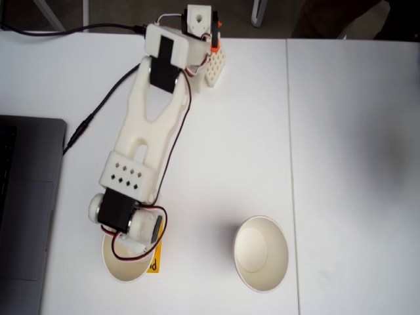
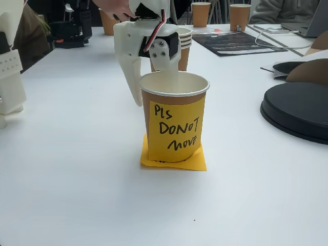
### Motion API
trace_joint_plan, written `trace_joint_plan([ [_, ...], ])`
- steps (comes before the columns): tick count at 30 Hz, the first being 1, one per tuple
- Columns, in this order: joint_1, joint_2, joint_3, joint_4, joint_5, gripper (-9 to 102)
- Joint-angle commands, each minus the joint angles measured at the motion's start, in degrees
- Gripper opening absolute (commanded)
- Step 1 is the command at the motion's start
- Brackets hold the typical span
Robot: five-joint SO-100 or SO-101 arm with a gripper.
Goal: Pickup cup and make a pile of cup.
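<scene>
The cup [image 2: 174,120] is tan with a white rim and carries a yellow handwritten note. It stands upright on a flat yellow note [image 2: 197,163]. In a fixed view from above it appears as a white-lined round cup [image 1: 125,266] at the lower left, half covered by the wrist. My gripper [image 2: 151,77] hangs at the cup's far rim. One white finger [image 2: 134,82] reaches down outside the cup's left wall, and the other jaw's tip is hidden behind the rim. A second white-lined paper cup [image 1: 261,252] stands apart to the right in that view from above.
A grey laptop [image 1: 26,210] lies along the left edge seen from above, with a black cable [image 1: 98,111] running beside the arm. In the low fixed view a black round disc [image 2: 300,110] sits at the right and brown cups [image 2: 200,13] stand far back.
</scene>
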Motion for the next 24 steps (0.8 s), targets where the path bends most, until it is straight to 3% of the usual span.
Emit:
trace_joint_plan([
  [1,0.7,-0.1,-6.4,0.0,-0.1,21],
  [17,2.9,-5.8,-11.8,-0.3,0.3,20],
  [24,2.9,-5.4,-11.4,-0.3,-0.2,5],
])
